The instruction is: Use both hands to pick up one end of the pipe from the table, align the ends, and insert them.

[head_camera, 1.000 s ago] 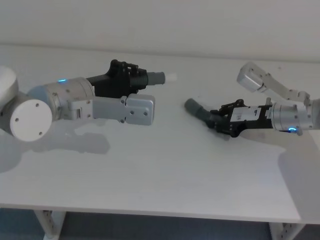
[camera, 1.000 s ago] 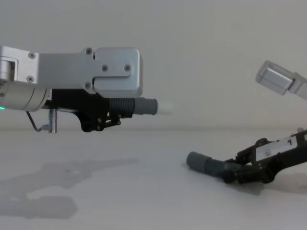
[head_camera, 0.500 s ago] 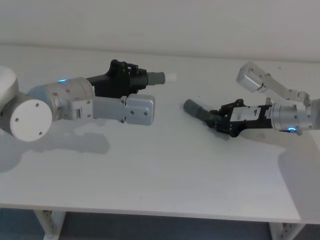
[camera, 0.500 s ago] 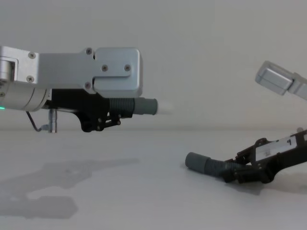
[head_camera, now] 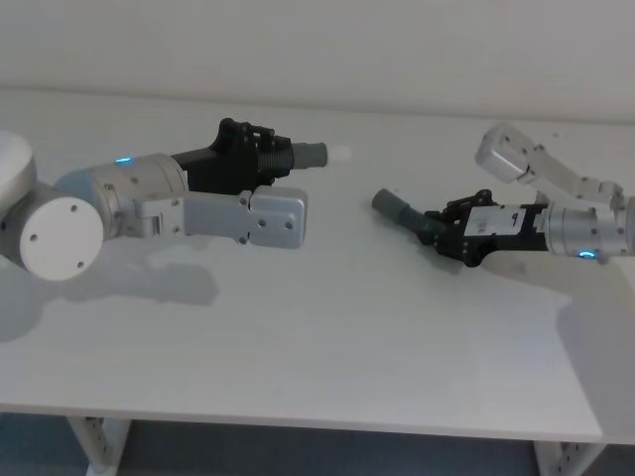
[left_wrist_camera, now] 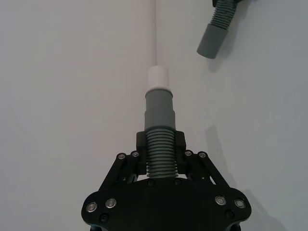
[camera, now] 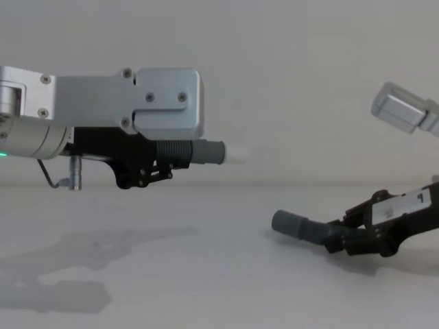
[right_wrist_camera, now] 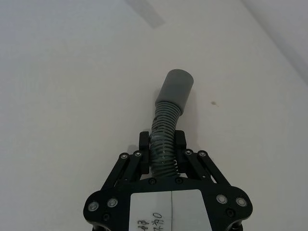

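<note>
Both arms are silver-grey metal with round joint housings and small blue-green lights; the left gripper (left_wrist_camera: 162, 147) and right gripper (right_wrist_camera: 162, 144) are black, screw-studded linkages (the right carries a white handwritten label).

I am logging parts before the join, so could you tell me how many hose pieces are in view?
2. The short piece is held above the table by the left gripper. The long piece is in the right gripper, low near the table.
</note>
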Available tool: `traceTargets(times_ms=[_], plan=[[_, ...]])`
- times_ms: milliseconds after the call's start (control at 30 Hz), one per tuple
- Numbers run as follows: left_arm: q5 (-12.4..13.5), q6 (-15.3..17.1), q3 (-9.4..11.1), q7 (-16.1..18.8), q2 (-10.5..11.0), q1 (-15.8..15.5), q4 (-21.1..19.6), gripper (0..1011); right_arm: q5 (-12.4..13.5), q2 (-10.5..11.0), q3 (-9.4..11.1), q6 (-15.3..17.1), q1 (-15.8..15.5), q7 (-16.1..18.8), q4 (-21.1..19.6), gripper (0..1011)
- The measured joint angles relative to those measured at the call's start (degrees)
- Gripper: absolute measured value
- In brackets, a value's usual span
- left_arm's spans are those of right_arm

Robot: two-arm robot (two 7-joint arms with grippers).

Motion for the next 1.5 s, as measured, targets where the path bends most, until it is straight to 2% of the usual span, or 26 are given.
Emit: traceTargets(times_ms=[633, 1067, 1133, 1167, 1233, 1267, 1467, 1500], plan=[[0.0, 0.0, 0.0, 0.0, 0.0, 0.0, 0.0, 320, -5.96, 5.81, 0.39, -5.3, -3.45, -9.18, -9.69, 290], [0.0, 0.0, 0.0, 0.0, 0.0, 0.0, 0.0, 320, -12.8, 9.53, 0.46, -10.24, -5.33, -15.81, -16.06, 291], [0.0, 0.0, 0.0, 0.0, 0.0, 0.0, 0.0, 320, -14.73, 10.18, 0.3, -11.58, -5.56, -17.32, -17.25, 290], [0.0, 0.0, 0.0, 0.0, 0.0, 0.0, 0.0, 320, -14.73, 10.18, 0.3, -11.58, -5.56, -17.32, -17.25, 291], [0.0, 0.0, 0.0, 0.0, 0.0, 0.0, 0.0, 320, -16.94, 10.83, 0.05, -12.97, -5.69, -18.8, -18.52, 290], [0.0, 0.0, 0.0, 0.0, 0.0, 0.0, 0.0, 320, -16.94, 10.83, 0.05, -12.97, -5.69, -18.8, -18.52, 290], [0.0, 0.0, 0.0, 0.0, 0.0, 0.0, 0.0, 320, -22.26, 12.01, -0.84, -16.21, -5.7, -21.89, -20.98, 290], [0.0, 0.0, 0.0, 0.0, 0.0, 0.0, 0.0, 320, -22.26, 12.01, -0.84, -16.21, -5.7, -21.89, -20.98, 290]])
